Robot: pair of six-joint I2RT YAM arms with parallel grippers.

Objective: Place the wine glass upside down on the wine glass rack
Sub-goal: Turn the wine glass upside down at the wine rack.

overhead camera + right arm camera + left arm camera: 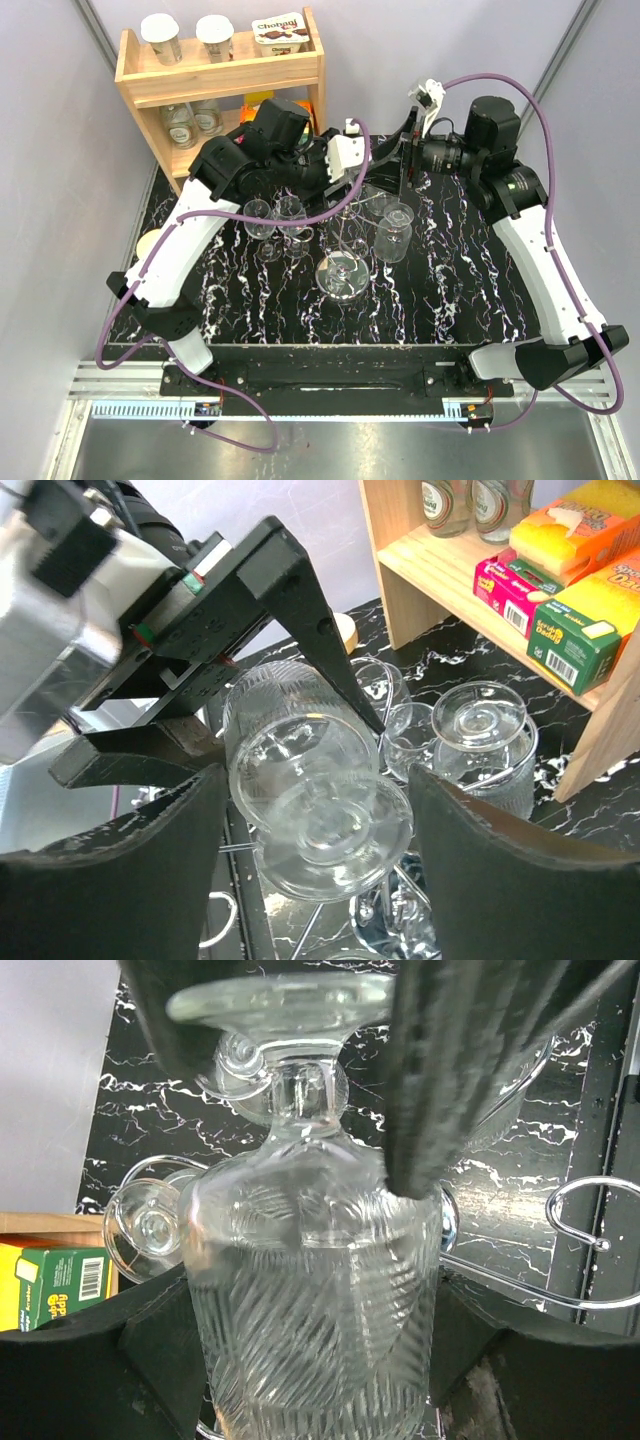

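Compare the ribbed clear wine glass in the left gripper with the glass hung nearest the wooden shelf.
The held wine glass is clamped round its bowl by the left gripper; the hung glass hangs in the silver wire rack. The held wine glass tilts, foot toward the right gripper; the hung glass stands straight, foot up. Both are clear, ribbed, stemmed.

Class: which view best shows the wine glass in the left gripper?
The left wrist view: the wine glass fills the frame, with foot, stem and ribbed bowl clear, held in the left gripper. The right wrist view shows it foot-first, foreshortened. The top view barely shows it, small and mostly hidden.
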